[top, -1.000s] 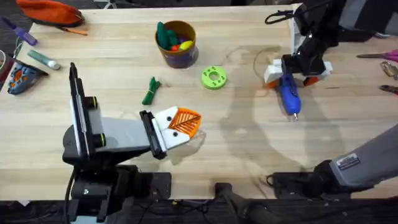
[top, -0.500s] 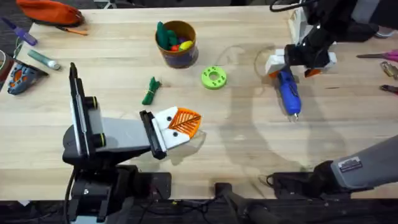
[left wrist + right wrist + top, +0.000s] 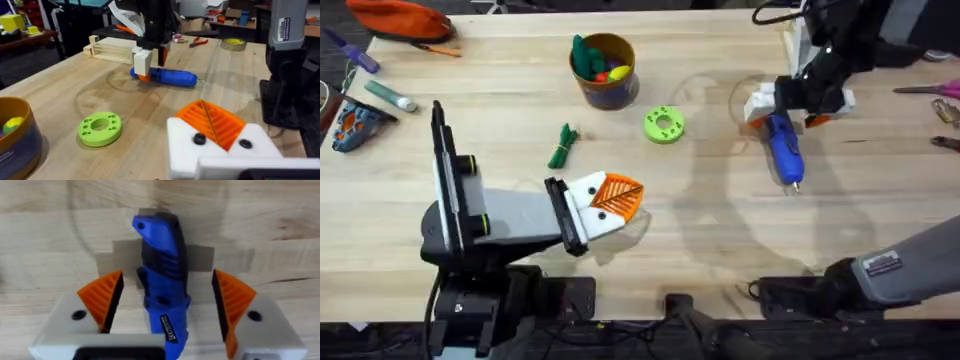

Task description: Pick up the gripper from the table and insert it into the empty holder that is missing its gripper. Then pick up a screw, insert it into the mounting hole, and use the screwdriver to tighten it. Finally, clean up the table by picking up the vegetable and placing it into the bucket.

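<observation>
The left gripper [image 3: 220, 137] shows close at the edge, white with an orange ribbed pad [image 3: 212, 120]. On the wooden table [image 3: 65, 85] lies the blue screwdriver [image 3: 170, 77]; the right gripper [image 3: 148, 62] stands over its end, one white finger [image 3: 141, 62] beside it. Nearer lies a lime-green ring with holes [image 3: 100, 128]. The bucket [image 3: 20, 137] is partly visible, and a pale wooden tray [image 3: 111, 48] stands behind.

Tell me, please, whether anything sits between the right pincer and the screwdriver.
Nothing visible does: the right pincer is open straddling the blue screwdriver, its orange pads on either side with bare wood around it.
</observation>
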Controlling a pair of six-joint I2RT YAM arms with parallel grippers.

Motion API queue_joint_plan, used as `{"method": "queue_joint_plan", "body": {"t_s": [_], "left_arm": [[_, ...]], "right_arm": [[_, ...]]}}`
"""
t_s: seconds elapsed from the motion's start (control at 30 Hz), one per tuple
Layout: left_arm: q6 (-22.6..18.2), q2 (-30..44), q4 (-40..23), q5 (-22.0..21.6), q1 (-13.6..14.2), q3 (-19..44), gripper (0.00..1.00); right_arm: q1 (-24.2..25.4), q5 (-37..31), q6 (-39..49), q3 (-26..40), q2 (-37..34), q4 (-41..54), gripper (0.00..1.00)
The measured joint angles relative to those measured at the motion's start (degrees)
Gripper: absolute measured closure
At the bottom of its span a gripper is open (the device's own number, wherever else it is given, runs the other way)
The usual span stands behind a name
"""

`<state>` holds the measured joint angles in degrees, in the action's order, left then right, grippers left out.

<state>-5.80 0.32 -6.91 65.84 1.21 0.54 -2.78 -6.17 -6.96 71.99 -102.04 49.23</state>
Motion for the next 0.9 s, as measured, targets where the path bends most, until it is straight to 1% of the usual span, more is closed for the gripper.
{"method": "queue_joint_plan", "body": {"t_s": [0.33,0.57,0.9], "left_arm": [[-0.02,0.0,0.01,0.0,0.0,0.0,0.985],[-0.01,0.0,0.0,0.0,0.0,0.0,0.985],[0.0,0.0,0.01,0.0,0.0,0.0,0.985]], "right_arm": [[0.15,0.02,0.62,-1.36,-0.01,-1.11,0.009],[0.45,0.02,0.98,-2.12,-1.64,-1.43,0.009],[0.45,0.05,1.0,-2.15,-1.86,-1.68,0.018]]}}
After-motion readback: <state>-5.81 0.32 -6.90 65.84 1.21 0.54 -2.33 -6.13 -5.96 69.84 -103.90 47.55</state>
